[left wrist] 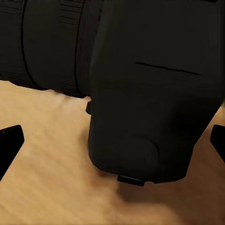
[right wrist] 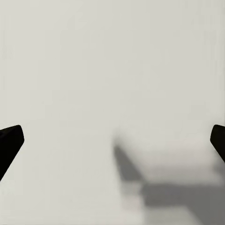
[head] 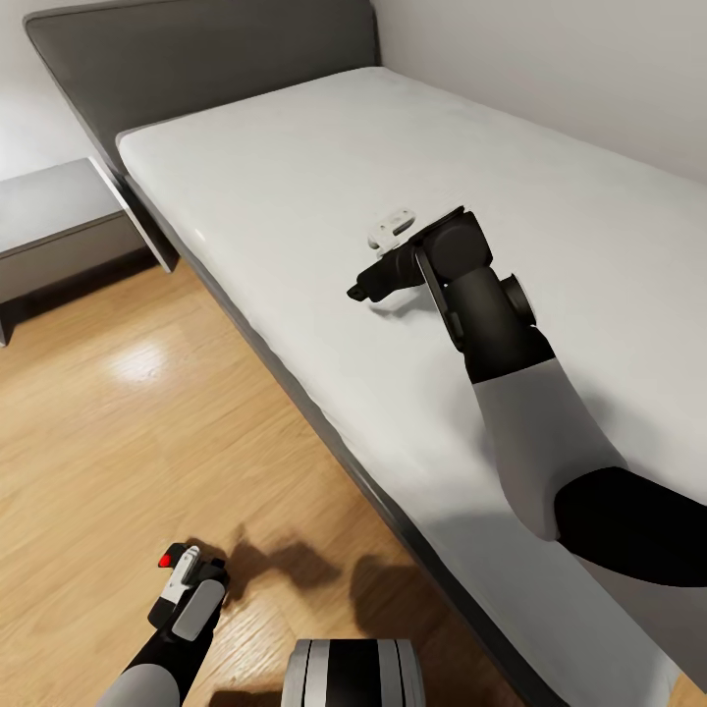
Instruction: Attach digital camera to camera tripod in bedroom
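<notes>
The digital camera (left wrist: 154, 93) sits right at the left gripper (head: 189, 594), hanging over the wood floor (head: 147, 412), at about 7 o'clock in the head view. Its red button shows at the gripper's tip. In the left wrist view the black body and ribbed lens barrel lie between the left fingers (left wrist: 10, 140), close to the palm. The fingertips stand wide. One is just beside the body, the other is off the lens, so I cannot tell whether they are actually clenched on it.

Handling judgement: rigid shell, smooth and probably slippery. Modest weight, biased toward the lens. Lens and button are fragile. I would take hold across the flat flanks of the body, never the barrel, and leave the underside free for the camera tripod.

The right gripper (head: 378, 280) is at 1 o'clock over the white mattress (head: 295, 167) of the bed, fingers (right wrist: 10, 143) released and holding nothing. The small white piece just beyond its fingers is part of the gripper itself. A grey bedside unit (head: 49, 211) stands at 10 o'clock.
</notes>
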You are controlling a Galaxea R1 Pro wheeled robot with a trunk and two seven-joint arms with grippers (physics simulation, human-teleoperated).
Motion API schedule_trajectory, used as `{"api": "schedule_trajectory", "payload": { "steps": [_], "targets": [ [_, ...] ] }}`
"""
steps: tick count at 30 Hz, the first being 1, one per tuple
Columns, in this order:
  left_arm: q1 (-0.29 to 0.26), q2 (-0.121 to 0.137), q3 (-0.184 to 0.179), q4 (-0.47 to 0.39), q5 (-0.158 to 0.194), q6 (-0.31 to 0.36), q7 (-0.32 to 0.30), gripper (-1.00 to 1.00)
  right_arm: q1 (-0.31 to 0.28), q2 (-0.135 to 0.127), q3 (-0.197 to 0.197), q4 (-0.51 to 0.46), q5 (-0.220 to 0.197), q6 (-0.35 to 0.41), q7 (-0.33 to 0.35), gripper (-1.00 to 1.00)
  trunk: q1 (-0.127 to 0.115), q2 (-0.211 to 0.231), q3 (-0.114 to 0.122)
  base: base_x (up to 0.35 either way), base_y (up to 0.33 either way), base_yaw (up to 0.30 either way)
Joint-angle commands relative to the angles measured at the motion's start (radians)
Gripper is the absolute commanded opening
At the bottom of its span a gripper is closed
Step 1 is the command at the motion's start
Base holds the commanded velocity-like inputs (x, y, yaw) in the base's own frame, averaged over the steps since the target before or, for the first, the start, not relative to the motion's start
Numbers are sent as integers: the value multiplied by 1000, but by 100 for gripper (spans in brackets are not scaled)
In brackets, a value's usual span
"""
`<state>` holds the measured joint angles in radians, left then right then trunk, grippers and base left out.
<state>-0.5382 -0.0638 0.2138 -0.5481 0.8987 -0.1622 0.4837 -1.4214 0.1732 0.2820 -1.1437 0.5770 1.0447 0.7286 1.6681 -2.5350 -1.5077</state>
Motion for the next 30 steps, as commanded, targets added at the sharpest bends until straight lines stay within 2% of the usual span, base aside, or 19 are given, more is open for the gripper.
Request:
{"api": "schedule_trajectory", "payload": {
  "steps": [1, 7, 8, 19, 30],
  "targets": [
    [0, -1, 1, -1, 10, -6, -7, 100, -1, 0, 0, -1, 11, 2, 9, 100, 0, 0, -1, 0, 0, 0],
    [0, 0, 1, 0, 10, -5, -43, 100, -1, -1, 0, -1, 11, 2, 9, 100, 0, 0, -1, 0, 0, 0],
    [0, 0, 1, 1, 10, -5, -45, -100, -1, -1, 0, -1, 11, 2, 9, 100, 0, 0, -1, 0, 0, 0],
    [0, 1, 2, 2, 10, 46, -55, -100, -1, -3, 0, -1, 10, 2, 10, 100, 0, 0, -1, 0, 0, 0],
    [0, 1, 3, 0, 9, 55, -56, -100, -1, -4, 0, -1, 11, 2, 10, 100, 0, 0, -1, 0, 0, 0]
  ]
}}
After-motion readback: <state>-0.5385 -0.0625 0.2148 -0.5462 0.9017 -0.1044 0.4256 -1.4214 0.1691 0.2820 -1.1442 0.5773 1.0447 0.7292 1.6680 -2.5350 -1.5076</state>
